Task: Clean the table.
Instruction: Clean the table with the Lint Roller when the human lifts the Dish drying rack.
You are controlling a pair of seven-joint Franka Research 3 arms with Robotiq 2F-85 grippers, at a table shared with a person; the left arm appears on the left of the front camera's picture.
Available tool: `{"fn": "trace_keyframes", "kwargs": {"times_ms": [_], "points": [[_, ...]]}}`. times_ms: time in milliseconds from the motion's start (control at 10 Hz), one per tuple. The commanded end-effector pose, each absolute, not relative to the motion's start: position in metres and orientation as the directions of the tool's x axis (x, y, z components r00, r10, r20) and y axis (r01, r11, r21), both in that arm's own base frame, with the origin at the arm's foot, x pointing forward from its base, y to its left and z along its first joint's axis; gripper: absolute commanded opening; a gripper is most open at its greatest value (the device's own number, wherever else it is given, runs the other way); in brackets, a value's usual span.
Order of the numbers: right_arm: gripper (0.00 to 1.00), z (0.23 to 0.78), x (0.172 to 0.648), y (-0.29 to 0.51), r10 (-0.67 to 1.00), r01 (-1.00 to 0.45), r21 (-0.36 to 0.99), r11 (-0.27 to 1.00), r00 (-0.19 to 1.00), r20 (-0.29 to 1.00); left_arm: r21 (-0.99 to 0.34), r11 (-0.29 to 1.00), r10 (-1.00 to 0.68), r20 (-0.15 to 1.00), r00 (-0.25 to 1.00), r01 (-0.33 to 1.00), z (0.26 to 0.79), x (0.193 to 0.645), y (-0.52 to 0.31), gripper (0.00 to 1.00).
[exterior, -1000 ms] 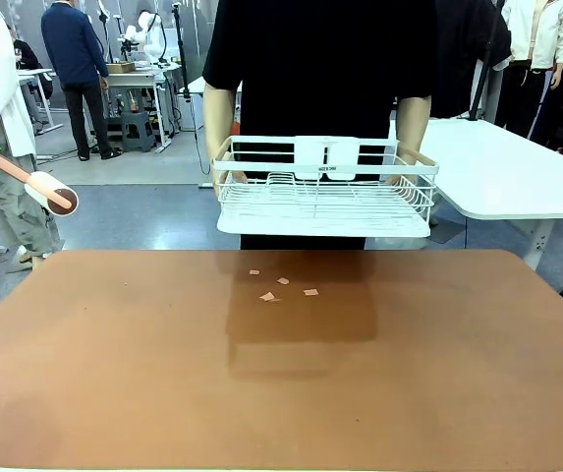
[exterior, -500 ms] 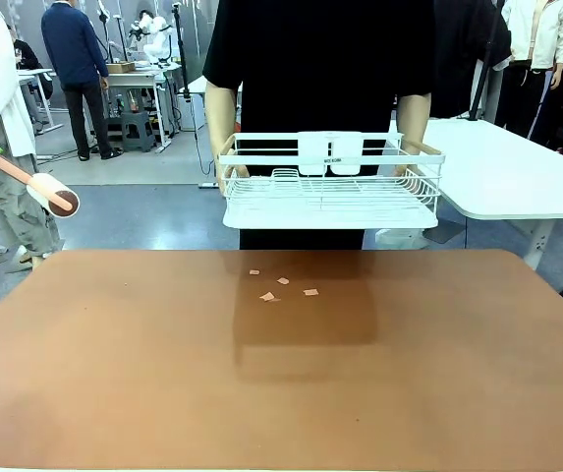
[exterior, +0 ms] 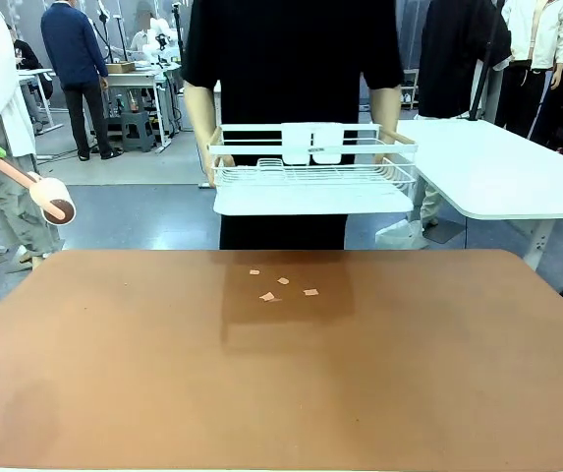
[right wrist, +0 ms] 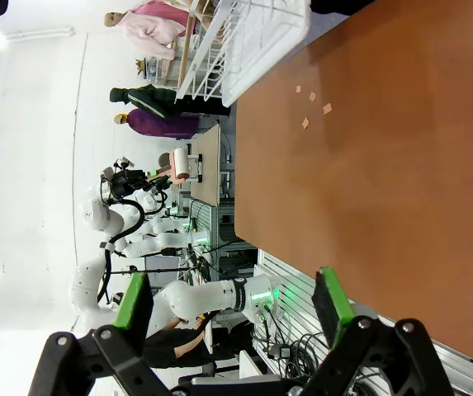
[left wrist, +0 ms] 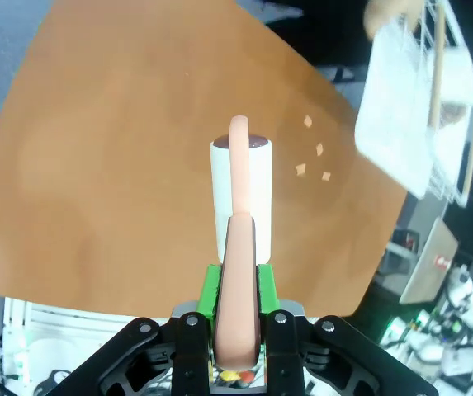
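Observation:
The reddish-brown table [exterior: 281, 393] carries a few small paper scraps [exterior: 281, 288] near its far middle. My left gripper [left wrist: 236, 285] is shut on the salmon handle of a lint roller [left wrist: 240, 177], whose white roll hangs over the table's left part. From the front, the roller [exterior: 53, 202] hovers off the table's far left corner. My right gripper [right wrist: 233, 301] stands open with nothing between its green pads, high above the table [right wrist: 401, 165]. The scraps [right wrist: 314, 103] lie far from it.
A person at the far side holds a white wire rack [exterior: 310, 172] in both hands, lifted above the table's far edge. A white-topped table [exterior: 497, 167] stands at the back right. Other people stand behind on the left.
The person has raised the wire rack and carried it a little to the left. The roller has dipped slightly. The scraps lie where they were.

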State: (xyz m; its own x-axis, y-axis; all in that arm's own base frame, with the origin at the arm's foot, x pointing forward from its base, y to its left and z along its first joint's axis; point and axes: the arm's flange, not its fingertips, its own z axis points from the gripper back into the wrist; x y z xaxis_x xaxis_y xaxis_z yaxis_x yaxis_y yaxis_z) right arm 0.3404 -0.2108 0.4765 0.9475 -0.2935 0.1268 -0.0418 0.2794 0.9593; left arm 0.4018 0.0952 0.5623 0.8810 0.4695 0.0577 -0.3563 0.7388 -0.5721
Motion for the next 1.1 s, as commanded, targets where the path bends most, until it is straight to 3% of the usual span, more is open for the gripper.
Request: {"fn": "trace_keyframes", "kwargs": {"times_ms": [0,400,800,1000], "points": [[1.0,0.478,0.338,-0.211,-0.288,-0.053,0.961,0.272,0.948,0.134,-0.594,0.771,0.35,0.098,0.932,-0.228,0.567,0.408,0.108,0.22],[1.0,0.478,0.338,-0.211,-0.288,-0.053,0.961,0.272,0.948,0.134,-0.675,0.736,0.136,0.079,0.988,-0.047,0.534,0.432,0.119,0.22],[1.0,0.478,0.338,-0.211,-0.288,-0.053,0.961,0.272,0.948,0.134,-0.746,0.666,0.078,0.059,0.995,-0.008,0.504,0.458,0.116,0.22],[1.0,0.478,0.338,-0.211,-0.288,-0.053,0.961,0.272,0.948,0.134,-0.703,0.71,0.112,0.057,0.992,-0.04,0.498,0.453,0.109,0.22]]}}
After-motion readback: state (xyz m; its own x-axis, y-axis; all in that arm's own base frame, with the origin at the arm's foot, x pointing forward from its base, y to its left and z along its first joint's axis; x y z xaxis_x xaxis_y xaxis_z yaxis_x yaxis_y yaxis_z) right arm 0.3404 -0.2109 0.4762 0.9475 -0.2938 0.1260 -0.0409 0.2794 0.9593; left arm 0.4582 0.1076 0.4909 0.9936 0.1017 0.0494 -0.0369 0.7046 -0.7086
